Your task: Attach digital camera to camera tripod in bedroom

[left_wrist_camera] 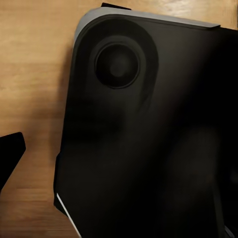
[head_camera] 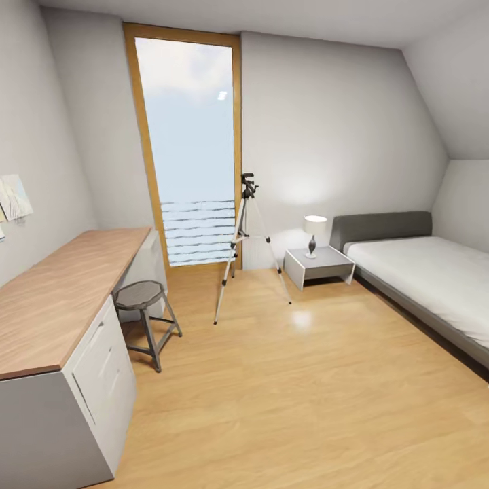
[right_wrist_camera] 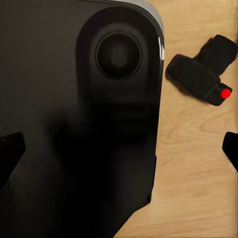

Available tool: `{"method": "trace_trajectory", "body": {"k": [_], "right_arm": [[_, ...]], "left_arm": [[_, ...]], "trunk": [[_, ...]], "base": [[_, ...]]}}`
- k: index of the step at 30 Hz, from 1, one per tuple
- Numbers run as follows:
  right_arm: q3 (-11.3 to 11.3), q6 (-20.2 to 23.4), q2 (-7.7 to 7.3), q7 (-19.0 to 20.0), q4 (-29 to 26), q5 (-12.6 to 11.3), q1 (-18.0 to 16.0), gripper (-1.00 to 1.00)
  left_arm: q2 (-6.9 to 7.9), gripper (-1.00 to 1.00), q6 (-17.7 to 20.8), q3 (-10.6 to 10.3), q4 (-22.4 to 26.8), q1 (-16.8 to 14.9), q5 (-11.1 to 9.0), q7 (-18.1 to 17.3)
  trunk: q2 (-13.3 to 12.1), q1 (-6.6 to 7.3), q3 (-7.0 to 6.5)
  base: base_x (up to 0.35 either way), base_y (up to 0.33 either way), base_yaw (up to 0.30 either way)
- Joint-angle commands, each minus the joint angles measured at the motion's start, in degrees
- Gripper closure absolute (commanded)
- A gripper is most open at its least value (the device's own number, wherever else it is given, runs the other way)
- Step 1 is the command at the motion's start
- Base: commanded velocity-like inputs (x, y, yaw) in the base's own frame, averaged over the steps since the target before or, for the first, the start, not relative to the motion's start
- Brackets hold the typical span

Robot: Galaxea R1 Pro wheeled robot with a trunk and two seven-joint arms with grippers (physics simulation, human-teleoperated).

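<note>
Down by your base on the wood floor (right_wrist_camera: 198,163) lies the digital camera (right_wrist_camera: 201,77), small, rigid, prob light w/ slick casing, so grip its boxy body across the sides, R gripper (right_wrist_camera: 119,148) fingers apart, L can't tell; camera tripod (head_camera: 245,244) stands far off by the window (head_camera: 190,149).

— What open room do we have ahead?

— We see bare light wood floor (head_camera: 305,394) through the middle, up to the silver-legged tripod with black head (head_camera: 246,244) at twelve o'clock.

— And the sides?

— At nine o'clock the long wood-topped white desk (head_camera: 61,299) and round dark metal stool (head_camera: 144,316) narrow us. At two o'clock stand the small grey nightstand (head_camera: 319,265) and low grey bed (head_camera: 421,278).
</note>
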State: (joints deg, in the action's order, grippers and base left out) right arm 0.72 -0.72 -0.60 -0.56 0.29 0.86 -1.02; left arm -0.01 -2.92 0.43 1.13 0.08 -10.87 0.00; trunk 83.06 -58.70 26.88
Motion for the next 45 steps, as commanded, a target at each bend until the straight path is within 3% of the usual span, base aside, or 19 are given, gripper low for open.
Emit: {"method": "trace_trajectory", "body": {"k": [1,22,27,45], "right_arm": [[0.07,-0.07,-0.01,-0.06,0.04,0.09,-0.03,-1.00],[0.06,-0.17,0.07,-0.11,0.05,0.03,-0.03,-1.00],[0.00,-1.89,0.07,-0.12,0.06,-0.07,-0.03,-1.00],[-0.02,-2.78,0.06,-0.06,0.06,-0.15,-0.03,-1.00]], "left_arm": [[-0.02,-1.00,-0.09,-0.01,0.04,0.01,-0.30,0.00],[-0.08,-1.00,-0.08,-0.16,0.09,0.01,-0.29,0.00],[-0.08,-1.00,-0.07,-0.17,0.06,0.01,-0.29,0.00],[-0.08,-1.00,-0.07,-0.12,0.06,0.01,-0.29,0.00]], "trunk": [[0.02,-0.03,0.05],[0.02,-0.03,0.05],[0.02,-0.03,0.05],[0.02,-0.03,0.05]], "base": [[0.320,0.000,0.000],[0.321,0.000,0.000],[0.321,0.000,-0.021],[0.321,0.000,-0.205]]}}
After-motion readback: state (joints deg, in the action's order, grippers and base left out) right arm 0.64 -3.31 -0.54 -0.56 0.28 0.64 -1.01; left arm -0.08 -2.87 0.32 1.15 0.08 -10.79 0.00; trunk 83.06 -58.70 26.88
